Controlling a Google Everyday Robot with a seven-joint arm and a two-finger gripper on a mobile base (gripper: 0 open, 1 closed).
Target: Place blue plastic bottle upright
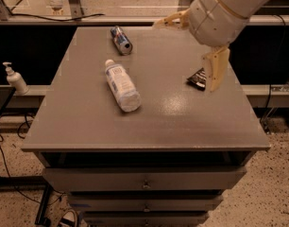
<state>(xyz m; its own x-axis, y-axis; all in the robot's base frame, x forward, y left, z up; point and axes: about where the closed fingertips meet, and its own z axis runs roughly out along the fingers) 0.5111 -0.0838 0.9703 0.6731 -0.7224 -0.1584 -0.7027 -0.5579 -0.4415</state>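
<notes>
The blue plastic bottle (121,85) lies on its side near the middle-left of the grey table (88,126). It is clear, with a white label, and its white cap points toward the far edge. My gripper (183,56) hangs over the right half of the table, well to the right of the bottle and not touching it. It is open and empty: one tan finger (170,20) points left and the other (215,70) points down.
A small shiny can (121,39) lies on its side near the table's far edge, behind the bottle. A dark crumpled packet (197,78) lies at the right, by the lower finger. A white pump dispenser (14,79) stands on a ledge left of the table. Drawers sit below.
</notes>
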